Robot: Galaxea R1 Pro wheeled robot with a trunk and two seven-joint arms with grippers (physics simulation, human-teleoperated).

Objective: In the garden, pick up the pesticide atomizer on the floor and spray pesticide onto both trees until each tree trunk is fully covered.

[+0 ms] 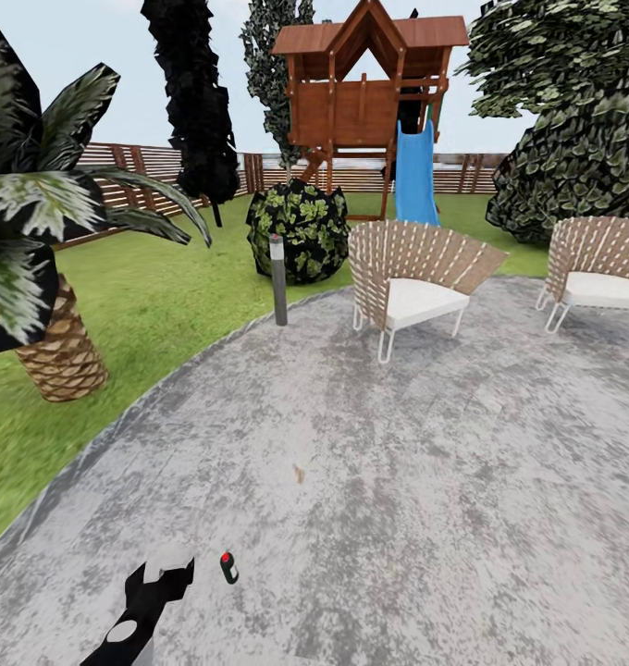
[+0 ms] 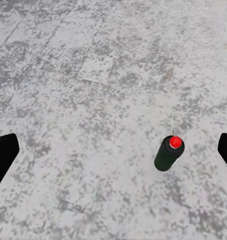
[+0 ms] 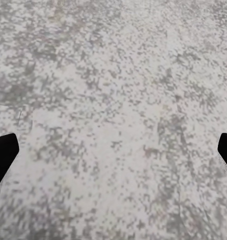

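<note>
While your left gripper [image 1: 164,575] hangs low over the paving [image 1: 425,481], its fingers [image 2: 4,152] stand wide apart with nothing between them.

Sprayer [image 1: 228,567]: a small can, dark green to black in the body, with a red cap on top. This differs from a white one. It stands upright on the grey paving, just beside your left gripper and not touching it. In the left wrist view the sprayer [image 2: 169,152] sits between the two fingertips but nearer one of them, clear of both.

Right gripper [image 3: 113,150]: fingers spread wide, empty, over bare mottled grey paving [image 3: 113,90].

Paving: blotchy grey and white stone, curved edge meeting the lawn [image 1: 166,287].

Other items ahead of you:
- Short palm [image 1: 60,351], scaly brown trunk, on the grass to your left.
- Grey post lamp [image 1: 278,280] at the paving's edge.
- Round leafy bush [image 1: 299,229] behind the lamp.
- Two woven chairs with white cushions: one [image 1: 412,282] near the middle, one [image 1: 599,273] at your right.
- Wooden playhouse [image 1: 370,88] with a blue slide [image 1: 415,176].
- Slatted brown fence [image 1: 148,166] along the back.
</note>
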